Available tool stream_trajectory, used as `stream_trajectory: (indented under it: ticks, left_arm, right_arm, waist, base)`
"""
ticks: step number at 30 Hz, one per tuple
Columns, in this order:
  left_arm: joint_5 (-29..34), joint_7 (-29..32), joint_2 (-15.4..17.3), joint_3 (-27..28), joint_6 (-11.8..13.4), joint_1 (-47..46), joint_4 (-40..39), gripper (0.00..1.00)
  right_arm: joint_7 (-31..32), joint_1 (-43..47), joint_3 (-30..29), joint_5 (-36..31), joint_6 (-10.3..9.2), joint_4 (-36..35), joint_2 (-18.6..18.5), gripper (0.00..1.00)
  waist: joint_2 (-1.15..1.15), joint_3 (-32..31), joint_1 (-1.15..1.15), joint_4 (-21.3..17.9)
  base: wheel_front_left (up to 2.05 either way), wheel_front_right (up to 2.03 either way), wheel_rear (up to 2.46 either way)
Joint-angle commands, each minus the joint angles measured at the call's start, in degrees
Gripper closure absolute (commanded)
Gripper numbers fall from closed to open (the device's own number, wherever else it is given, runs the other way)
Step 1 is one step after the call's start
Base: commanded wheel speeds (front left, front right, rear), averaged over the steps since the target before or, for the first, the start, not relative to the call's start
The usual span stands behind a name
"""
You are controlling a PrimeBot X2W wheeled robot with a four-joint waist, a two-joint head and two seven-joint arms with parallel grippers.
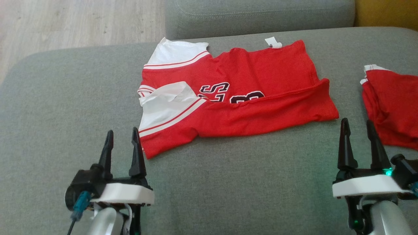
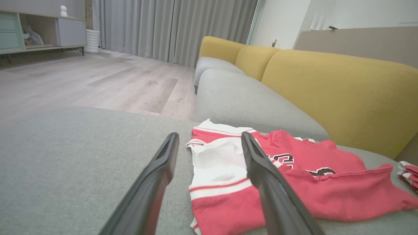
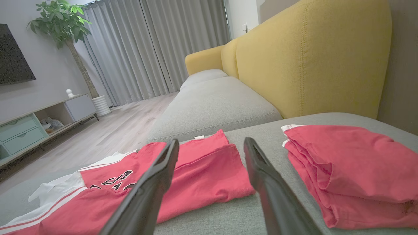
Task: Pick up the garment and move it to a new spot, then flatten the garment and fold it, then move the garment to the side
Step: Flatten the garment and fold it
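The garment [image 1: 248, 94] is a red jersey with white sleeves and dark lettering, lying spread on the grey sofa seat [image 1: 228, 182], its near long edge folded over onto the body. My left gripper [image 1: 121, 135] stands open just off the jersey's near left corner, with nothing between its fingers. In the left wrist view the left gripper [image 2: 209, 138] points over the white sleeve of the garment [image 2: 294, 186]. Off the jersey's near right corner, my right gripper [image 1: 357, 124] is open and holds nothing. In the right wrist view the right gripper [image 3: 210, 143] aims at the garment [image 3: 196, 176].
A second red garment [image 1: 392, 107], folded, lies at the right edge of the seat, close beside my right gripper, and again as that red garment [image 3: 346, 169]. Yellow backrest cushions [image 3: 310, 58] rise behind. Another grey seat cushion [image 1: 258, 16] and wooden floor [image 1: 75, 23] lie beyond.
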Motion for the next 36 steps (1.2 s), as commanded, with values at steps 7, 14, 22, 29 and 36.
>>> stream_trajectory:
  ticks: [7, 14, 22, 29, 36]
  left_arm:
    - [-0.3, 0.4, -0.7, 2.1, -1.5, -6.2, 8.1, 0.00]
    - [-2.1, 6.4, -0.4, 2.3, -1.7, -11.3, 19.7, 0.00]
    - [-3.5, 13.0, 0.2, 1.5, -3.0, -14.3, 27.3, 0.00]
    - [-3.9, 17.1, 0.2, 0.0, -4.0, -14.6, 30.3, 1.00]
    - [-4.0, 11.9, 0.5, 0.6, -4.0, -15.7, 27.1, 1.00]
  right_arm:
    - [-0.5, -2.5, 2.7, 0.3, -0.04, -2.5, -0.3, 0.00]
    - [-0.5, -3.6, 4.0, 0.6, -0.04, -2.8, -0.3, 0.00]
    - [-0.5, -5.1, 4.4, 2.2, -0.04, -2.9, -0.3, 0.00]
    - [-0.5, -6.5, 5.5, 3.0, -0.04, -2.7, -0.3, 0.00]
    - [-0.5, -7.9, 3.6, 0.1, -0.04, 0.6, -0.3, 0.00]
  waist:
    - [0.00, 1.8, 0.00, -1.2]
    - [0.00, 4.5, 0.00, -3.2]
    - [0.00, 6.9, 0.00, -5.2]
    - [0.00, 7.0, 0.00, -5.6]
    - [0.00, 5.8, 0.00, -4.3]
  base:
    - [0.00, 0.00, 0.00]
    - [0.00, 0.00, 0.00]
    - [0.00, 0.00, 0.00]
    - [0.00, 0.00, 0.00]
    - [0.00, 0.00, 0.00]
